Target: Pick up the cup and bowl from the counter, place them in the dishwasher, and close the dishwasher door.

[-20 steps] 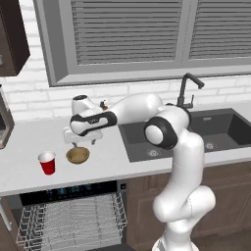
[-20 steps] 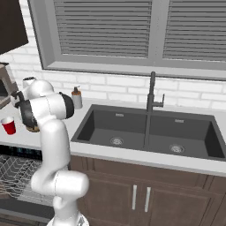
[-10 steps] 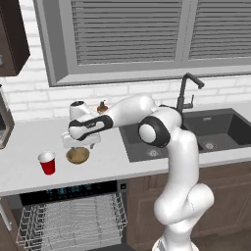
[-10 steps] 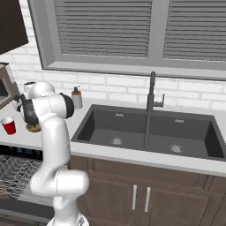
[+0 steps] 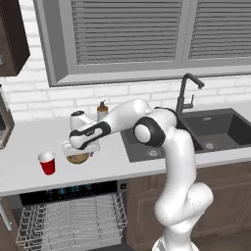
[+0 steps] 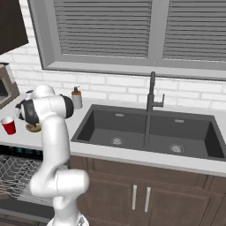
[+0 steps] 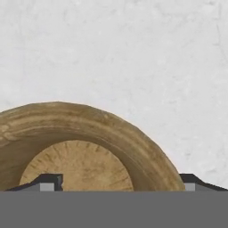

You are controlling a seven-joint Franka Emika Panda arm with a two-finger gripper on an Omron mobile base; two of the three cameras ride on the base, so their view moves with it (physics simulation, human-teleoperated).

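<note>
The tan wooden bowl (image 5: 77, 158) sits on the light counter (image 5: 29, 142), and my gripper (image 5: 79, 150) is right down on it, pointing straight at the worktop. In the hand view the bowl (image 7: 111, 129) is very close. One fingertip (image 7: 49, 181) is inside it and the other stands just outside its rim, so the open gripper (image 7: 120, 182) straddles the wall. The red cup (image 5: 47, 163) stands upright left of the bowl, apart from it, and shows again as the cup (image 6: 9, 126). Below the counter the dishwasher (image 5: 73, 190) is open with its white rack (image 5: 73, 220) pulled out. The dishwasher door is hidden.
A grey soap bottle (image 5: 102, 111) stands by the wall behind the bowl. The dark double sink (image 6: 145, 132) with its black faucet (image 6: 151, 92) lies to the right. A dark appliance (image 6: 5, 86) stands at the counter's far left. Brown cabinets (image 6: 141, 194) are under the sink.
The hand has come down from just above the bowl until its fingers straddle the rim. The cup and bowl have stayed in place.
</note>
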